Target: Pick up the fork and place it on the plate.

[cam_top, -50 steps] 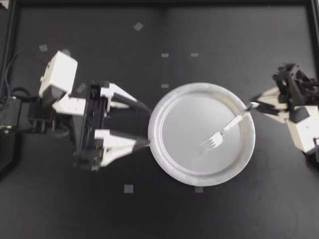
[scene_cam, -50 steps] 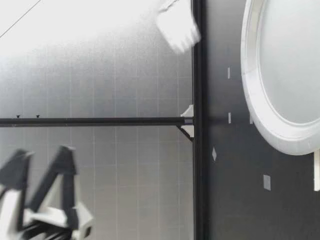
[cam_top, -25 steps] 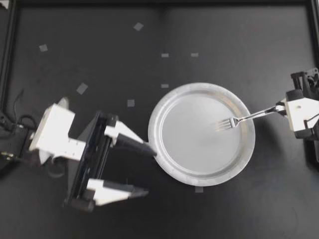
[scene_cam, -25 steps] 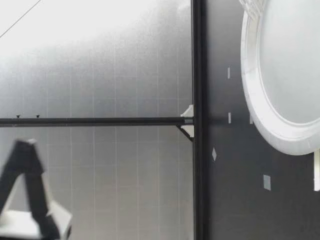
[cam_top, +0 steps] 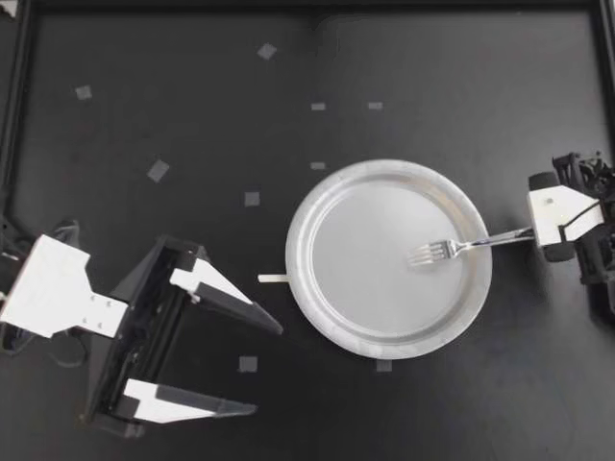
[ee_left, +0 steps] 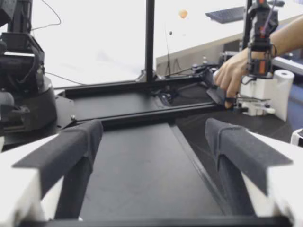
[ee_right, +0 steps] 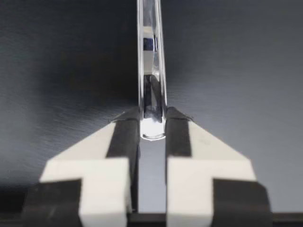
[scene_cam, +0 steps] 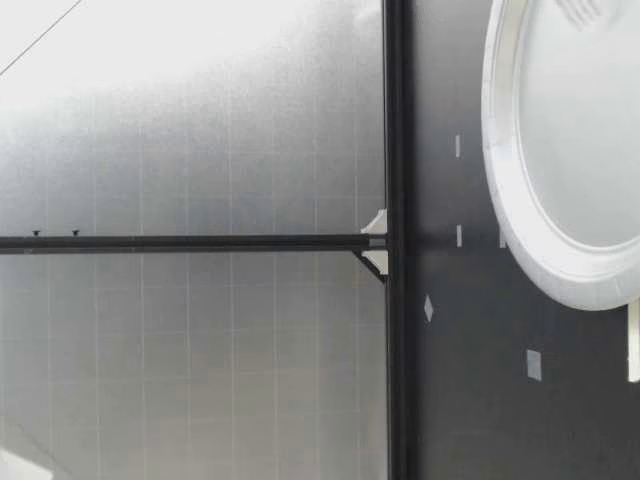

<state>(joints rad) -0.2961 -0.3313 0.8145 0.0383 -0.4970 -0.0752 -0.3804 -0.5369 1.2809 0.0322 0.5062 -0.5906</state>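
Right of centre, top view: plate [cam_top: 384, 351] bare except fork [cam_top: 452, 249] tines over its right half; contact unclear. Handle crosses right rim, end pinched by right gripper [cam_top: 528, 232]. Risk: if released here, overhanging handle may tip fork off rim. Left gripper [cam_top: 267, 370], lower left, wide, empty.
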